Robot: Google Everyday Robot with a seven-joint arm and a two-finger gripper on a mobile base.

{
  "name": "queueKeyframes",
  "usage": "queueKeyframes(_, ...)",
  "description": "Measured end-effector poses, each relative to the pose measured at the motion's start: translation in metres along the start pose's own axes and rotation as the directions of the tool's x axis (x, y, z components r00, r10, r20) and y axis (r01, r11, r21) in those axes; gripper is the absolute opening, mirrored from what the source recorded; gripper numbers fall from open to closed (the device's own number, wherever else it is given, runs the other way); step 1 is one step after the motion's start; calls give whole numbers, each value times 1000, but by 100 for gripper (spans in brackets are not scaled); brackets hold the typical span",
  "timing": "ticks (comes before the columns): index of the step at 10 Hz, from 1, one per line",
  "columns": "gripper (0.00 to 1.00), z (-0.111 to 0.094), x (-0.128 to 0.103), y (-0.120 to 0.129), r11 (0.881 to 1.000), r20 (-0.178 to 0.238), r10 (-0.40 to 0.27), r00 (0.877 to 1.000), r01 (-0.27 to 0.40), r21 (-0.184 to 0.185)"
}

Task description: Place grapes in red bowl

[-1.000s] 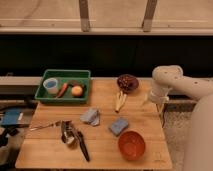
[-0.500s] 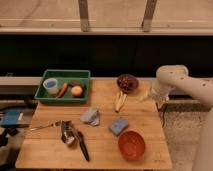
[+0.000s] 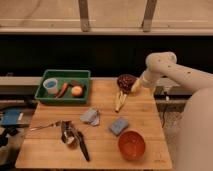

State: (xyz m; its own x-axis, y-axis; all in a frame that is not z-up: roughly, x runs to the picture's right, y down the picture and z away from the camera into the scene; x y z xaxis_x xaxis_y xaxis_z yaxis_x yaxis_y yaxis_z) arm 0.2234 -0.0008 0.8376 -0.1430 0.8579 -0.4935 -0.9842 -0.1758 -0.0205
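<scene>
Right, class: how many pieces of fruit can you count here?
3: the orange in the green tray, the banana mid-table, and the grapes at the far edge, right beside the gripper. A dark item in the tray is unclear, so possibly more.

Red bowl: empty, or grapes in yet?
Empty: the red bowl shows only its plain inside. The grapes lie well behind it, with the gripper right beside them.

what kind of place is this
Likely a robot test setup rather than a home kitchen: a wooden table laid out with a green bin of food, scattered utensils, and the robot's hand beside the grapes.
</scene>
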Motion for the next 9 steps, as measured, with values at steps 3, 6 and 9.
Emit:
queueKeyframes(3, 70, -24, -19, 29, 997, 37, -67, 997, 68, -33)
queueKeyframes(6, 70, -23, -18, 29, 997, 34, -68, 997, 69, -33)
queueKeyframes(9, 70, -4, -12, 4, 997, 37, 14, 999, -11, -74)
